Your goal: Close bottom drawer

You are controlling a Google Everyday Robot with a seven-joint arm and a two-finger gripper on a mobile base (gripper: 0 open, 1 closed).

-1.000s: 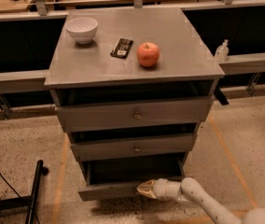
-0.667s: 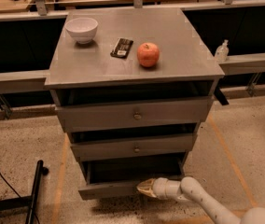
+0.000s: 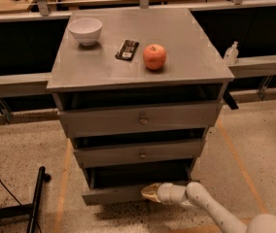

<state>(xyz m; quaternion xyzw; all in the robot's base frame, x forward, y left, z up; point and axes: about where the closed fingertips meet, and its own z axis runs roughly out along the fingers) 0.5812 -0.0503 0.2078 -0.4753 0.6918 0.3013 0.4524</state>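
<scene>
The grey cabinet [image 3: 140,67] has three drawers, all pulled out a little. The bottom drawer [image 3: 111,194] is the lowest and slimmest, and its front panel juts out furthest, near the floor. My gripper [image 3: 149,192] reaches in from the lower right on a white arm [image 3: 211,208]. Its gold tip rests against the middle of the bottom drawer's front panel, covering the spot where the knob sits. The middle drawer [image 3: 140,153] and top drawer [image 3: 140,119] show their round knobs.
On the cabinet top stand a white bowl [image 3: 85,30], a dark flat packet [image 3: 127,49] and a red apple [image 3: 154,57]. A black stand leg [image 3: 35,203] lies on the floor at left. A small bottle [image 3: 231,53] sits on the rail at right.
</scene>
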